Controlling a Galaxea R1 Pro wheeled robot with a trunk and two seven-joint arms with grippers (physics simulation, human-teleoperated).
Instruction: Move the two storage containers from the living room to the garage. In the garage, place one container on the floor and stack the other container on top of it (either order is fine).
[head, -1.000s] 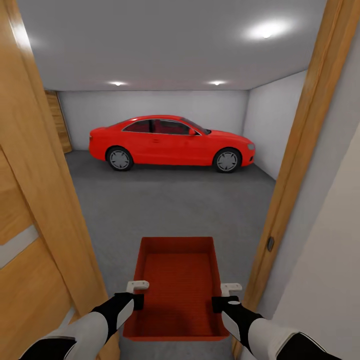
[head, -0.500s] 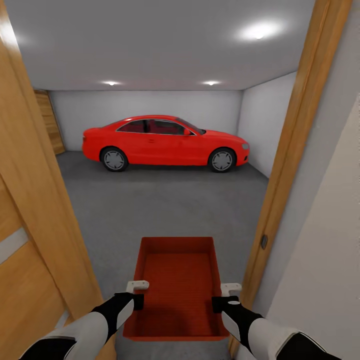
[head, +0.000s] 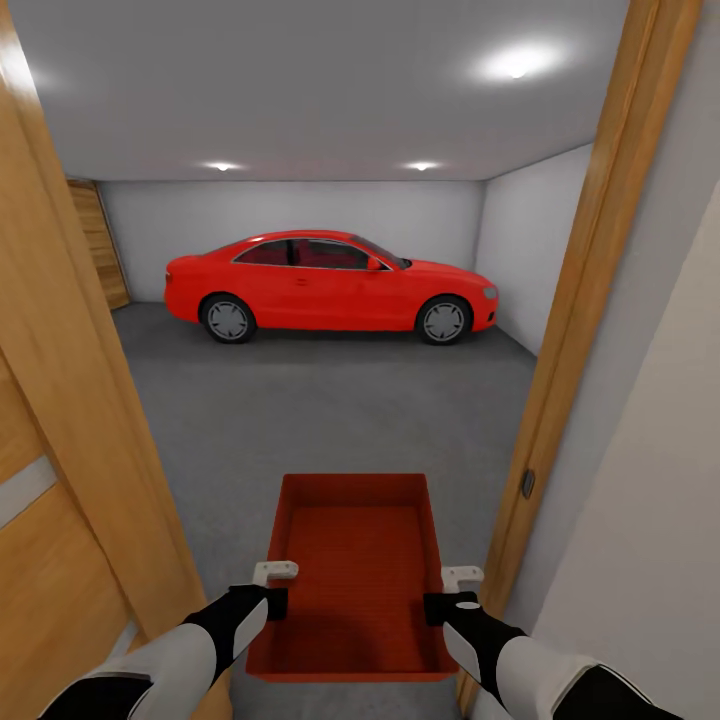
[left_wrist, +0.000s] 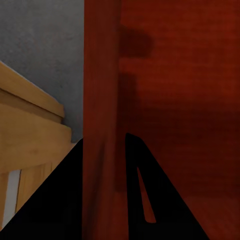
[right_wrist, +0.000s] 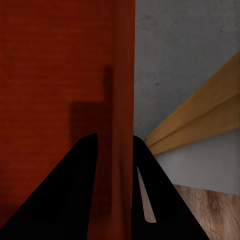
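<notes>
Doorway: view unchanged from half a second ago, so I've halted | left gripper (head: 275, 585) and right gripper (head: 462, 587) each clamp a side wall of orange-red ribbed plastic bin (head: 352, 560) | grey concrete garage floor (head: 330, 410) ahead, nothing set down yet

Container wall: in our left wrist view the left tool (left_wrist: 102, 200) straddles the storage container (left_wrist: 170, 100), whose rim runs off frame.
Red car (head: 330, 285): interior too dark to tell.
Door frame (head: 590, 300): we see it cut off top and bottom.

Dark grey mottled concrete floor (head: 330, 400), a red car (head: 330, 285) parked at its far end.
</notes>
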